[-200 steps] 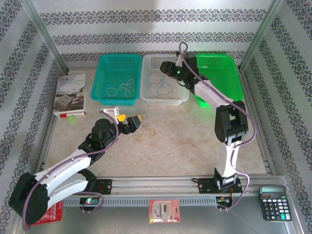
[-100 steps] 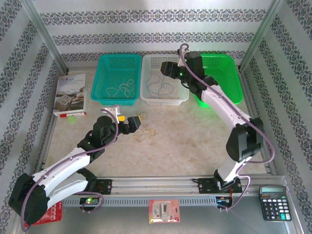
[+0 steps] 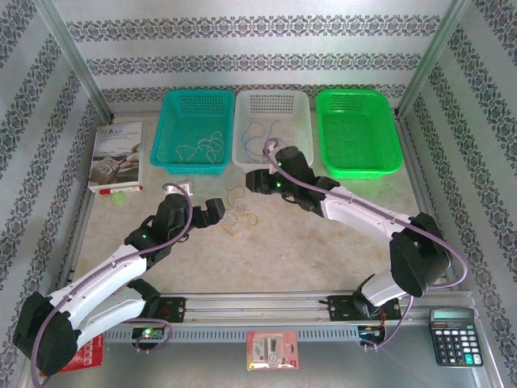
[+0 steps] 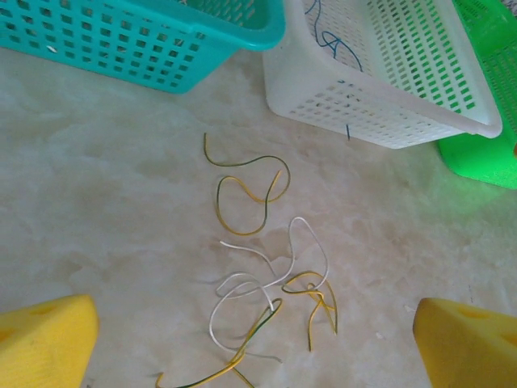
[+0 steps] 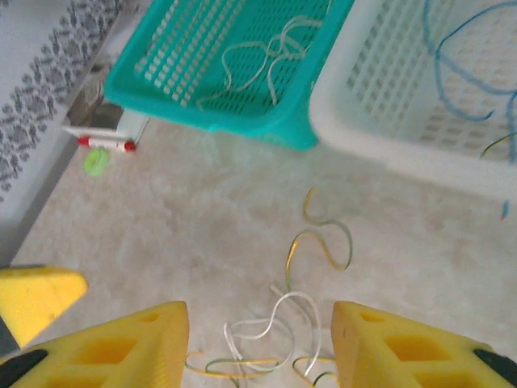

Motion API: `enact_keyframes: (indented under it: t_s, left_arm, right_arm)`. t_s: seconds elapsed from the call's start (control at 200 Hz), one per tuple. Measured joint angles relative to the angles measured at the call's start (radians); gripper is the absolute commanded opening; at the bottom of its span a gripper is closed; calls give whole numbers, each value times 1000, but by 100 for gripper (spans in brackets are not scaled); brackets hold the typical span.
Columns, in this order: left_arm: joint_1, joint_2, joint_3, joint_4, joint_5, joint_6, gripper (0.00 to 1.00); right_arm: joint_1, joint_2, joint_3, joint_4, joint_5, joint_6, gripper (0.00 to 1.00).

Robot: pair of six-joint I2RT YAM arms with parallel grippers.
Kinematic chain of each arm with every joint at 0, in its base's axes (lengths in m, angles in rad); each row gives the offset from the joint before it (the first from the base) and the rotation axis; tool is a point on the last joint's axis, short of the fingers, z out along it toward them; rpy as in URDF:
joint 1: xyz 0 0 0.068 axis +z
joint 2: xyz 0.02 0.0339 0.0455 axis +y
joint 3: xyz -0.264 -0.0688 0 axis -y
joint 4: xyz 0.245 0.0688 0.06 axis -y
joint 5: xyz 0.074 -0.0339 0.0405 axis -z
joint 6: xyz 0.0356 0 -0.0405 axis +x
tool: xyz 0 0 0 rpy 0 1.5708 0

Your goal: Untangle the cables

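**Top external: two open jaws, nothing held**

Your left gripper (image 3: 216, 208) sits left of centre in the frame with its jaws spread wide. In the left wrist view its yellow fingertips (image 4: 44, 343) stand at the two lower corners, with nothing gripped between them. Your right gripper (image 3: 257, 183) reaches in from the right, just below the white basket (image 3: 271, 94). Its jaws are apart and clamped on nothing, and the right wrist view shows a clear gap between its yellow fingers (image 5: 121, 347).

The tangle (image 3: 241, 213) of thin yellow and whitish wires lies loose on the tabletop (image 3: 323, 250) between the two grippers, held by neither. In the left wrist view one yellow wire (image 4: 246, 190) lies looped by itself above the rest. A whitish wire (image 4: 271, 275) crosses other yellow pieces lower in the frame.

A pale wire (image 3: 203, 145) lies in the teal basket (image 3: 191, 167) at upper left, and a bluish wire (image 3: 262, 128) lies in the white basket. The green basket (image 3: 363, 168) sits at upper right.
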State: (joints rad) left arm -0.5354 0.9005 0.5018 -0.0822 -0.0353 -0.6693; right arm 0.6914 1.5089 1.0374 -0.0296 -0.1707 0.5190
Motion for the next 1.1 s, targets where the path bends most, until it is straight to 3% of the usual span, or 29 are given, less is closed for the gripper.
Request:
enact_keyframes:
  t_s: [0.18,0.4,0.774,0.994,1.099]
  left_arm:
    - [41,19,0,0,5,-13,100]
    - [98,39,-6,3,35,-44,100]
    - [113,23,-39,7,56,-70,100]
    - [116,-63,-54,-6,5,-76,100]
    - [121,-124,-64,-31,-43,-91,100]
  right_arm:
    - [54,93,2,42,14,-8,35]
    - [66,244,41,40,27,-22,36]
    - [80,383,188,37,85,-45,38]
    - [85,450,232,29,134,-56,38]
    - [85,480,259,19,141,-59,32]
